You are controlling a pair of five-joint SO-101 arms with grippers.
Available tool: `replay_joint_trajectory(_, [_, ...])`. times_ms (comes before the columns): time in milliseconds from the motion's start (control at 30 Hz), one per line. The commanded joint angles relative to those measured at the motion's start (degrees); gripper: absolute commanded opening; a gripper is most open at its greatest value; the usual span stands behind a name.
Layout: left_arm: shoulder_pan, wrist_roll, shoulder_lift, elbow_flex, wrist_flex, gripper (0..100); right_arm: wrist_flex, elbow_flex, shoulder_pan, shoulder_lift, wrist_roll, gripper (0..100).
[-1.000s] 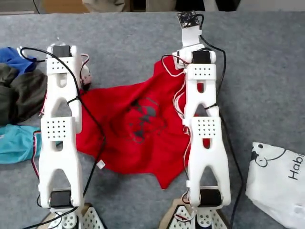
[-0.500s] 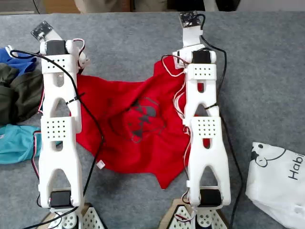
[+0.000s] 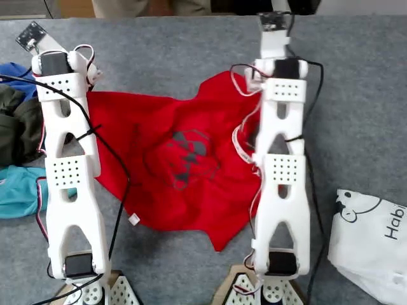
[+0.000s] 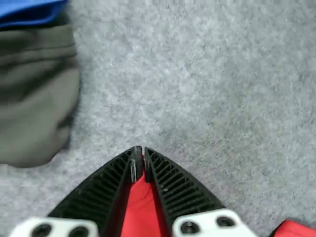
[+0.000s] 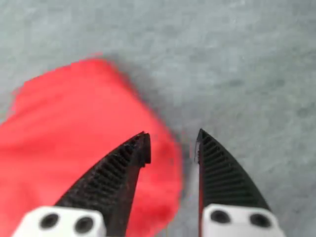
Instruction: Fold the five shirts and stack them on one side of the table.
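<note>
Your left gripper (image 4: 138,157) is clamped on the red shirt (image 3: 159,190) at its far left corner, while your right gripper (image 5: 172,145) hangs open astride the far right edge.

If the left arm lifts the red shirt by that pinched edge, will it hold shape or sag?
The red shirt will probably sag and drape: it lies wrinkled and flat on the table. It looks thin, so likely light. The left gripper holds only a narrow bit of cloth between shut fingers, which might slip under a hard pull.
</note>
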Motion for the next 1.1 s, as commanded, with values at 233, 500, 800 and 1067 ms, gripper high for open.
replay_joint_trajectory(233, [-2.3,-2.1,1.5,-2.0,1.7,2,10.2,-1.5,-4.7,2.5,0.3,16.0])
replay_joint_trajectory(500, [-3.7,-2.5,6.6,-2.6,1.6,2,12.0,-1.7,-2.3,10.2,0.2,5.2])
replay_joint_trajectory(800, [-6.2,-5.6,6.0,-2.6,1.2,2,12.1,2.6,3.6,2.7,0.4,3.7])
replay_joint_trajectory(1067, [-7.6,-7.3,5.8,-2.7,1.2,2,10.9,36.3,1.5,-18.8,1.4,4.0])
